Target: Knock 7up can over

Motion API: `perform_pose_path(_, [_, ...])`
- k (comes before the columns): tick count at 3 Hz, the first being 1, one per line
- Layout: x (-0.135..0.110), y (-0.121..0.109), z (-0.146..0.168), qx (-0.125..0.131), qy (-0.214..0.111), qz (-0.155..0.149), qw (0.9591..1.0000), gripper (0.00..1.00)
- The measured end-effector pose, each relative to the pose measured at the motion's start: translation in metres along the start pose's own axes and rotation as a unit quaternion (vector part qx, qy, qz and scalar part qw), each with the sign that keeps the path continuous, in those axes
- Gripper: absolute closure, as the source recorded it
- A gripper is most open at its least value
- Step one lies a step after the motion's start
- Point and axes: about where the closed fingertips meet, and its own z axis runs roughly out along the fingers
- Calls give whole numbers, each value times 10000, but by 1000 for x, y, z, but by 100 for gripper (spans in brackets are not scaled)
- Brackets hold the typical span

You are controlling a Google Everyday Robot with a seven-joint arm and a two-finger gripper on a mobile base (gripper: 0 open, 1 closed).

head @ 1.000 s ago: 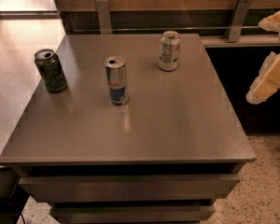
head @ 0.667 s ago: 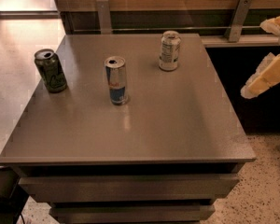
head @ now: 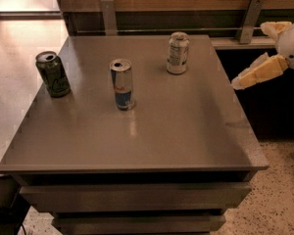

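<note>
The 7up can, short and whitish-silver with a pale green label, stands upright near the back of the grey table, right of centre. My gripper is at the right edge of the view, beyond the table's right side and to the right of the can, well apart from it. Its two pale yellow fingers are spread apart with nothing between them, so it is open and empty.
A tall slim blue-and-silver can stands upright mid-table. A dark green can stands near the left edge. A wooden wall with metal brackets runs behind the table. A dark gap and speckled floor lie to the right.
My gripper has moved left and slightly down, closer to the table's right edge. The three cans have not moved.
</note>
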Motion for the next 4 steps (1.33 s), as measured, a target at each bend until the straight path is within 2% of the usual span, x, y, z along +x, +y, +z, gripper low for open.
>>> perform_pose_path(1, [-6,-11,22,-176,-547,386,9976,0])
perform_pose_path(2, [-17,-15,42,-327,-957,741,9921,0])
perform_pose_path(3, [-17,-15,42,-328,-957,740,9921,0])
perform_pose_path(4, [-15,-14,55,-258,-1083,819,9904,0])
